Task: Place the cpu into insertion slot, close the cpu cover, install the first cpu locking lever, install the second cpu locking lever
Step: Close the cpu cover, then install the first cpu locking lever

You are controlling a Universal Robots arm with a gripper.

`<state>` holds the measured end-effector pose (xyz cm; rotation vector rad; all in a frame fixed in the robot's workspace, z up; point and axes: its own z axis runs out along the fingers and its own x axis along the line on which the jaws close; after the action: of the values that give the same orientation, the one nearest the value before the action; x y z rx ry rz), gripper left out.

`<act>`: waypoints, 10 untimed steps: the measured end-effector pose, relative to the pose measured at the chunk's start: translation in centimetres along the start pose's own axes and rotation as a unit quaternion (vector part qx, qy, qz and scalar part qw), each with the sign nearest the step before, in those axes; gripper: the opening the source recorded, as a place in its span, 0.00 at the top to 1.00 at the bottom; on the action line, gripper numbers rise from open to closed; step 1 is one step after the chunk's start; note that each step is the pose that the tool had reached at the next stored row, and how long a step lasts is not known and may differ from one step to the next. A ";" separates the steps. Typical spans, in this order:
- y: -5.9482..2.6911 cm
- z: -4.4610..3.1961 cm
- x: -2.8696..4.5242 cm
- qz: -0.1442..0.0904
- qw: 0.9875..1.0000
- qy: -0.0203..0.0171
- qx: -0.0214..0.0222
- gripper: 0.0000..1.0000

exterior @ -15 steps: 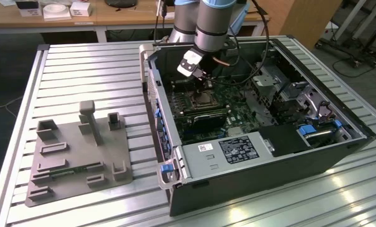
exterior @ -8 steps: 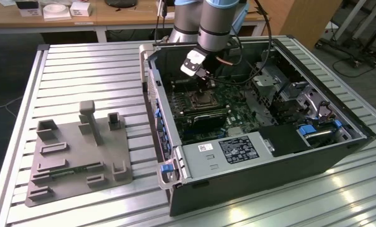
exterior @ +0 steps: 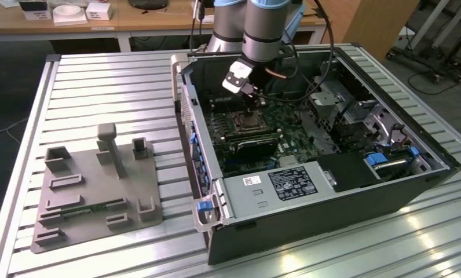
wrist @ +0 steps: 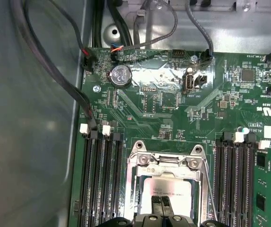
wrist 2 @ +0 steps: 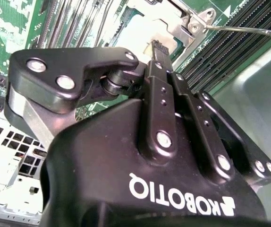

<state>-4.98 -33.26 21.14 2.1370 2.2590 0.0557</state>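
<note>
The arm reaches down into the open computer case (exterior: pixel 331 229), which lies on its side on the slatted metal table (exterior: pixel 99 87). The tool (exterior: pixel 251 110) sits low over the green motherboard (exterior: pixel 292 142) – right at the insertion slot (exterior: pixel 242 124).

In the first wrist view, the cpu (wrist: pixel 166 185) lies flat in the slot with its silvery-grey face up, and the cpu cover (wrist: pixel 166 161) frames it on all visible sides. The cover looks folded down around the chip. The tool (wrist: pixel 162 203) is clenched: its two dark fingertips (wrist: pixel 156 205) are pressed together with nothing between them. The tips are over the middle of the cpu face, though I cannot tell whether they touch it.

A thin metal locking lever (wrist: pixel 210 189) runs along one side of the cover, between the socket and a bank of memory slots (wrist: pixel 237 179). Whether it is latched is unclear. A second bank of memory slots lies on the socket's other side, and a coin cell battery (wrist: pixel 121 75) sits further up the board.

In the second wrist view, a black finger (wrist 2: pixel 160 52) stretches down toward the shiny cover (wrist 2: pixel 192 21), and the lever (wrist 2: pixel 249 30) shows as a bright rod crossing the memory slots.

On the table at the exterior view's left, well apart from the case, sits a grey fixture plate (exterior: pixel 91 197) with upright posts.
</note>
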 end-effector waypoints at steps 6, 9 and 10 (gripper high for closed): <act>0.13 -0.04 -0.01 0.000 1.000 0.000 0.000 0.90; 0.14 -0.04 -0.01 0.000 1.000 0.000 0.000 0.90; 0.14 -0.04 -0.01 0.000 1.000 0.000 0.000 0.90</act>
<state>-4.84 -33.26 21.18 2.1371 2.2589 0.0559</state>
